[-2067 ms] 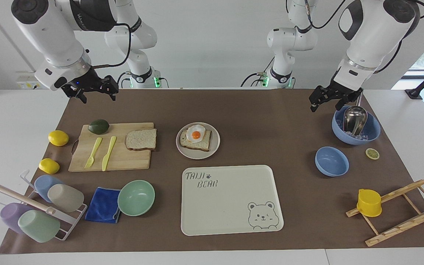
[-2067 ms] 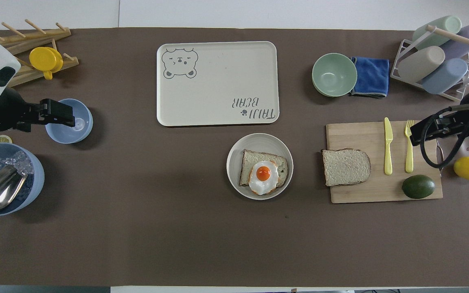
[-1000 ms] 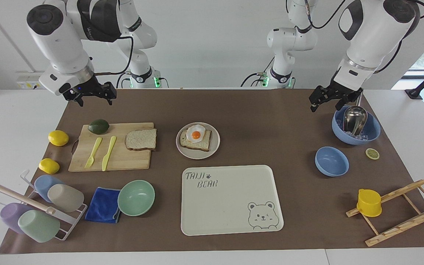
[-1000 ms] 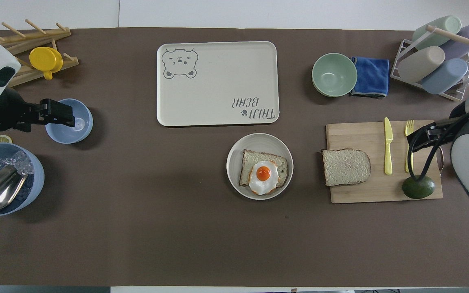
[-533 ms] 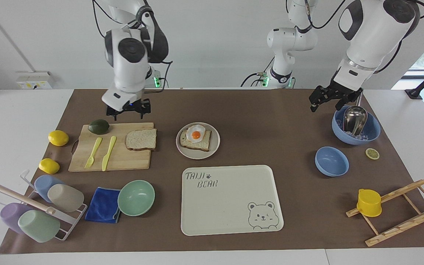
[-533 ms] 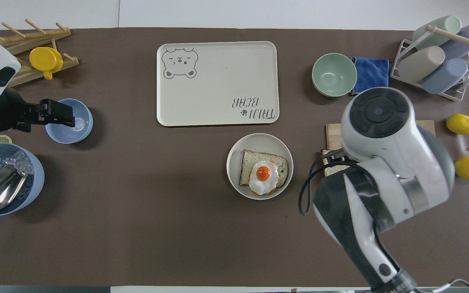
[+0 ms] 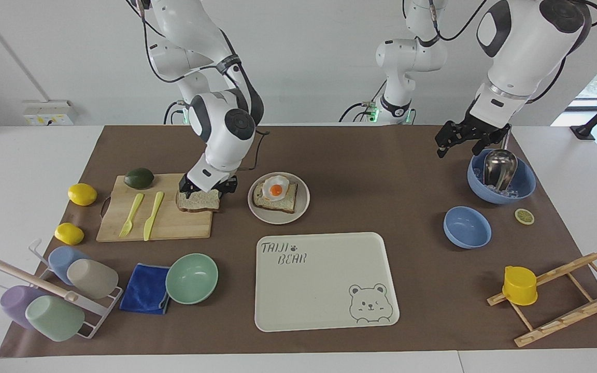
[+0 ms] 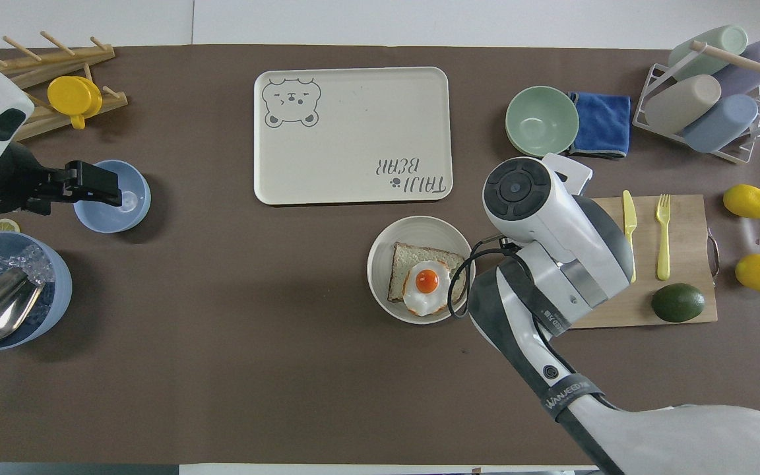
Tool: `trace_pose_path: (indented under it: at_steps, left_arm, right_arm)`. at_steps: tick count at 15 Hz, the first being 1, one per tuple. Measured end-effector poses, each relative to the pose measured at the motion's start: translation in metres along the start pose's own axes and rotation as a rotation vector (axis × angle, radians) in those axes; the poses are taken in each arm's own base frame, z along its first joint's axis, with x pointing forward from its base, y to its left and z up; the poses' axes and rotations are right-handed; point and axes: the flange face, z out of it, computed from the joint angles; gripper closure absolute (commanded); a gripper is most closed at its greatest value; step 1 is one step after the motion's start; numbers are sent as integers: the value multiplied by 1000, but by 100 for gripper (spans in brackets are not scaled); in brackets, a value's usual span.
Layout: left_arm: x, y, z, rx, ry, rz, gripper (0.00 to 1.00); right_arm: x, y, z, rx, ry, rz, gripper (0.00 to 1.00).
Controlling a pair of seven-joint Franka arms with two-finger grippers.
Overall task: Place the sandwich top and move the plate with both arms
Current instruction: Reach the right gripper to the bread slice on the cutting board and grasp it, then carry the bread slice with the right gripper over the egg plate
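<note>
- The right gripper [image 7: 207, 188] is over the sandwich top [image 7: 198, 201]; its jaws are spread wide and not clenched on the bread, though I cannot quite tell whether the fingertips touch the crust.
- The sandwich top lies flat on the wooden cutting board [image 7: 174, 223], at the corner closest to the plate. In the overhead view the right arm hides the slice.
- The plate [image 7: 301, 204] sits on the brown mat just beside the cutting board, toward the left arm's end, and nearer to the robots than the bear tray [image 7: 324, 282].
- On the plate lies 1 bread slice with a fried egg [image 8: 427, 286] on it.
- The left gripper [image 7: 463, 139] waits in the air over the mat by the large blue bowl [image 7: 524, 189] of ice with its metal scoop, jaws released and holding nothing.
- Also on the board: 1 avocado [image 7: 139, 177], 1 yellow fork [image 7: 131, 214] and 1 yellow knife [image 7: 153, 215].
- 2 lemons [image 7: 82, 194] lie off the board toward the right arm's end of the table.
</note>
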Motion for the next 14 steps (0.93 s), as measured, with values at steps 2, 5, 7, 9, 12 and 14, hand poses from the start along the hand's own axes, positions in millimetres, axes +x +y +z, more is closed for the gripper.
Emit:
trace_pose_path:
  at_steps: [2,5,7,9,12,14]
  left_arm:
    - [0,0,0,0,0,0,0]
    - [0,0,0,0,0,0,0]
    - [0,0,0,0,0,0,0]
    - [0,0,0,0,0,0,0]
    - [0,0,0,0,0,0,0]
    - [0,0,0,0,0,0,0]
  right_arm:
    - [0,-8,1,23,-8,45,0]
    - [-4,-15,11,63,-24,68,0]
    - [-9,-20,23,66,-37,76,0]
    - [-11,-23,27,80,-47,101,0]
    - [-13,-20,34,93,-68,118,0]
    - [-15,-16,40,112,-89,135,0]
